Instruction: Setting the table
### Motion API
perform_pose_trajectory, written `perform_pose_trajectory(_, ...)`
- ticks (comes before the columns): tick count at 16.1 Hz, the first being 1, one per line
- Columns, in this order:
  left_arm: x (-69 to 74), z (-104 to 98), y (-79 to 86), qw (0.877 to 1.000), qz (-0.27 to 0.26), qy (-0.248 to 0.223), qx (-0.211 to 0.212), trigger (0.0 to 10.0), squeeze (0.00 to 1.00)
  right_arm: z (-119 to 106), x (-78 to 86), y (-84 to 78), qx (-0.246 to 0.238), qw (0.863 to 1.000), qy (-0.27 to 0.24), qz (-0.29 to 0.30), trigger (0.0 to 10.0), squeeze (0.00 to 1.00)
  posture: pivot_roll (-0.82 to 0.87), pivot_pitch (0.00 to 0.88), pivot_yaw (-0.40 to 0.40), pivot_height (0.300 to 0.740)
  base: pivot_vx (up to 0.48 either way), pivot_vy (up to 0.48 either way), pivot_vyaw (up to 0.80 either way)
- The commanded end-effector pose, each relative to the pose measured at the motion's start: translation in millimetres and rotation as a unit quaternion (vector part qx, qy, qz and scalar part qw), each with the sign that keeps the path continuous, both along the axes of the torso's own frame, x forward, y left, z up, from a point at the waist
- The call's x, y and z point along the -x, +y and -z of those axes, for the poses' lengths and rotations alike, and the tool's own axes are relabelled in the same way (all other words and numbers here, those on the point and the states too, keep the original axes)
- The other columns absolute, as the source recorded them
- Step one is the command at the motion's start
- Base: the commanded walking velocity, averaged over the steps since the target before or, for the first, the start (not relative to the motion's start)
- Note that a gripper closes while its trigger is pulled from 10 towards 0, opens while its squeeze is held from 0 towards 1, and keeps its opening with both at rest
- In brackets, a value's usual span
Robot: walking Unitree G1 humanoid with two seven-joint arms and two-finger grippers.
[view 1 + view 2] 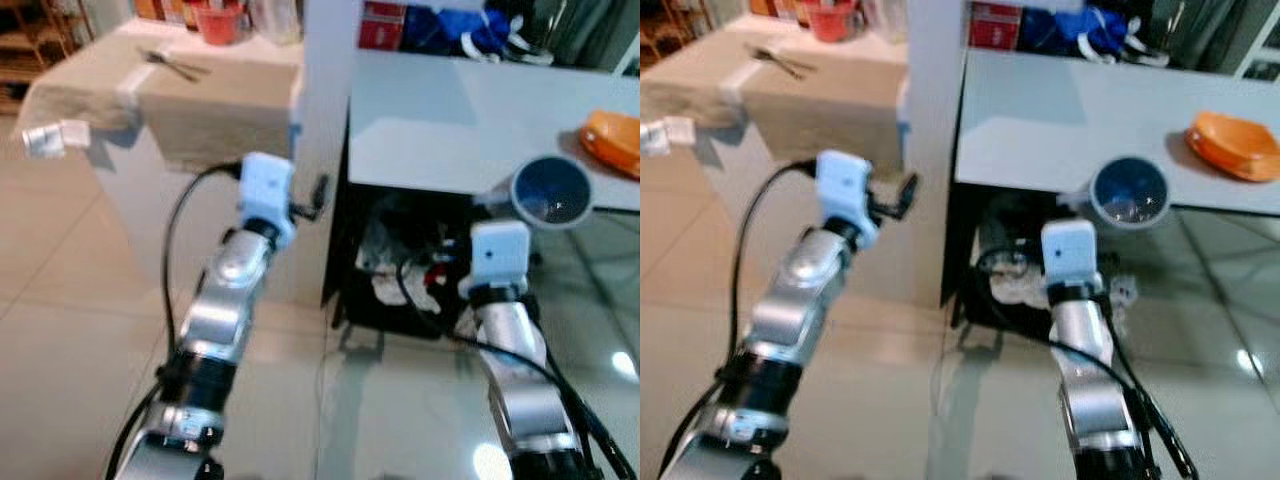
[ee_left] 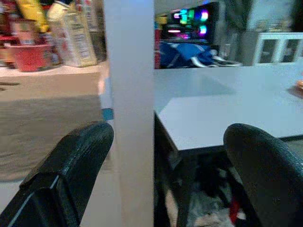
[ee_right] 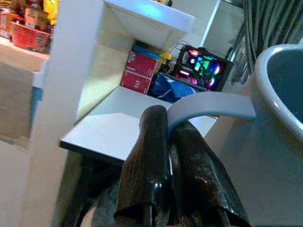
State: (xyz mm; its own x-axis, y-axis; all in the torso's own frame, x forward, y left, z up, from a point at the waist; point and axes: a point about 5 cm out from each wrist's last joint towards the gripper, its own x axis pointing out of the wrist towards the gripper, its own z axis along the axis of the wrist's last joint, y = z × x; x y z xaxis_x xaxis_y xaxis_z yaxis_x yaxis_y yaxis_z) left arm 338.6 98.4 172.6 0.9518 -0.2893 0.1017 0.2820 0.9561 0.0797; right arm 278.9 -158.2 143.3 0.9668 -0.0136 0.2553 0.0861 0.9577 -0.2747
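I judge the task to be at an early stage. The white table (image 1: 450,110) carries an orange dish (image 1: 612,140) near its right edge, with clutter at its far side; I cannot tell whether that dish was set there as part of the job. No setting is laid out at the near edge. What is left, in my estimate, is to bring the mug over the tabletop, lower it and let go, then fetch the remaining pieces.

The right gripper (image 3: 182,142) has its two fingers pressed together on the grey handle of a grey mug with a dark blue inside (image 1: 551,192). The mug is held in the air, just off the near edge of the white table, mouth tilted toward the camera.

The left gripper (image 1: 318,197) is raised in front of a white pillar (image 1: 325,150). Its fingers (image 2: 71,165) stand wide apart with nothing between them.

Beyond the pillar, a cloth-covered table (image 1: 190,95) holds cutlery (image 1: 172,65) and a red bowl (image 1: 220,22).
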Motion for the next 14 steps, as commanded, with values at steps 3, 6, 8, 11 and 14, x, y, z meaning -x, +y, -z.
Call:
perform_pose_trajectory(3, -3.7, -3.9, -6.8, 1.0, -0.007, -0.005, -0.008, 10.0, 0.0, -4.0, -4.8, -4.5, 0.002, 1.0, -0.005, 0.004, 0.0, 0.0, 0.04, 0.0, -0.027, 0.74, 0.0, -0.451, 0.0)
perform_pose_trajectory(6, -6.7, -6.5, -3.8, 0.999, -0.031, -0.007, -0.011, 10.0, 0.0, -6.1, -5.7, -5.1, 0.004, 1.0, -0.008, 0.003, 0.0, 0.0, 0.04, 0.0, -0.027, 0.74, 0.0, -0.453, 0.0)
perform_pose_trajectory(8, -7.8, -5.9, -3.4, 0.999, -0.038, -0.005, -0.01, 10.0, 0.0, -5.4, -4.4, -6.4, 0.006, 1.0, -0.007, 0.003, 0.0, 0.0, 0.04, 0.0, -0.034, 0.74, 0.0, -0.454, 0.0)
perform_pose_trajectory(11, -7.9, -6.1, -3.9, 0.999, -0.043, -0.007, -0.016, 10.0, 0.0, -4.1, -3.7, -6.7, 0.007, 1.0, -0.004, 0.002, 0.0, 0.0, 0.03, 0.0, -0.034, 0.74, 0.0, -0.45, 0.0)
perform_pose_trajectory(14, -9.5, -7.8, 0.4, 0.998, -0.054, -0.009, -0.018, 10.0, 0.0, -4.1, -1.9, -5.9, 0.005, 1.0, -0.005, 0.003, 0.0, 0.0, 0.03, 0.0, -0.022, 0.74, 0.0, -0.454, 0.0)
